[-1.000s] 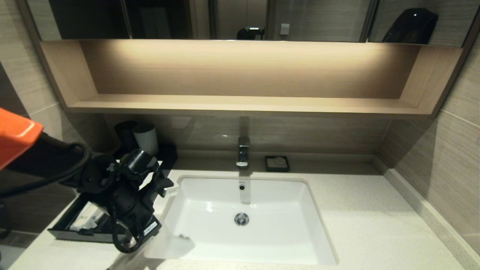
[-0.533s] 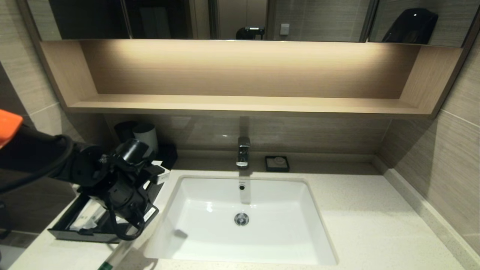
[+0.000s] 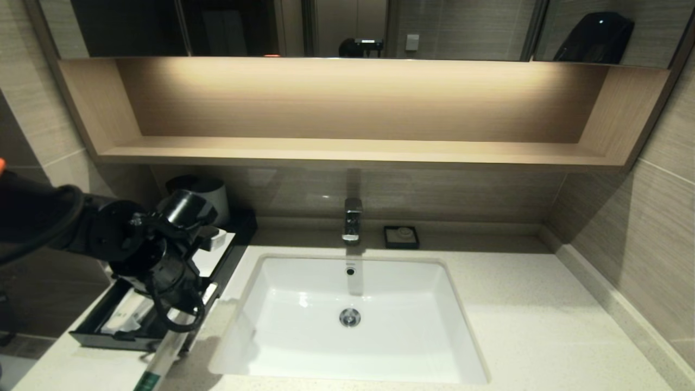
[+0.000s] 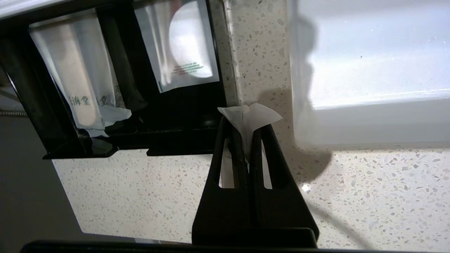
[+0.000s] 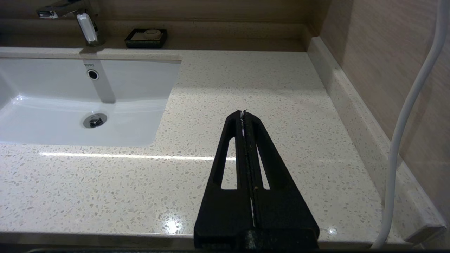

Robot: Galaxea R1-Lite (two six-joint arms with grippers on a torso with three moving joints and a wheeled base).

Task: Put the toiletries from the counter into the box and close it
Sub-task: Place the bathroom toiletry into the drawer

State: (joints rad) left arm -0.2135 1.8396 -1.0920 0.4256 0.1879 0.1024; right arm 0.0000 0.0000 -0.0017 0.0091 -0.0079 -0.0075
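Observation:
My left gripper (image 4: 246,121) is shut on the crumpled end of a long slim whitish packet (image 4: 250,114). In the head view that packet (image 3: 158,361) hangs slanting down from the gripper over the counter (image 3: 532,326), its green label (image 3: 144,383) at the low end, just in front of the box. The dark box (image 3: 98,339) sits left of the sink with its drawer pulled out. Several wrapped toiletries (image 4: 81,95) lie in the drawer's compartments. The box's white top panel (image 3: 209,260) shows behind my wrist. My right gripper (image 5: 243,114) is shut and empty.
The white sink (image 3: 407,326) fills the middle, with a faucet (image 3: 352,220) and a black soap dish (image 3: 401,237) behind it. A light grey cup (image 3: 217,193) stands behind the box. The right gripper hovers over bare counter (image 5: 274,80) right of the sink, near the wall.
My left arm has risen a little and shifted slightly left by the box, carrying the packet. The packet's green-labelled end has come into sight at the counter's front.

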